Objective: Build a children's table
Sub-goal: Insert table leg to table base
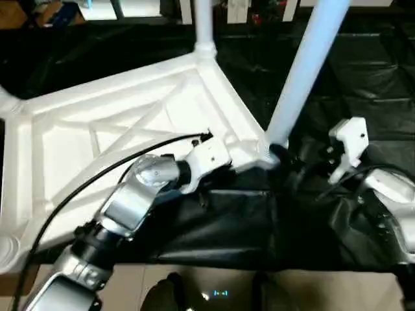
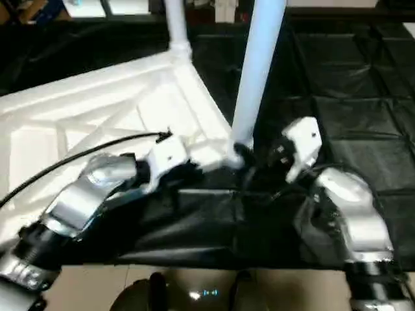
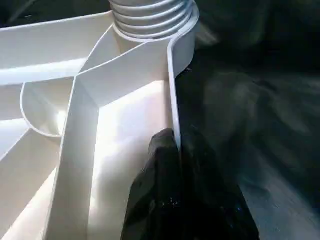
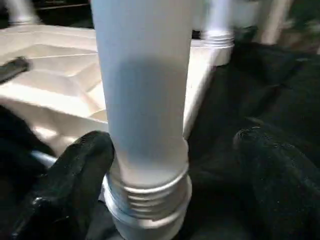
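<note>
The left gripper is clamped on the near side rim of the table top, one black finger inside the rim and the other outside it, with the thin white wall pinched between them. Its silver forearm reaches in from the lower left, and a black cable arcs over it.

The right gripper stands with its jaws spread wide on either side of the base of the near leg, one black finger close against the ribbed collar and the other well off to the far side (neither pad is pressing on the tube). Its white housing sits just to the right of that corner in the head views.

The table top lies upside down on black sheeting, its X-ribbed underside facing up. The near leg rises from the round socket at the top's near right corner, tilted slightly to the right, its threaded end seated in the socket. A second leg stands upright in the far corner socket.

Beyond the sheeting, at the upper edge of the head views, blurred clutter shows that cannot be made out.
</note>
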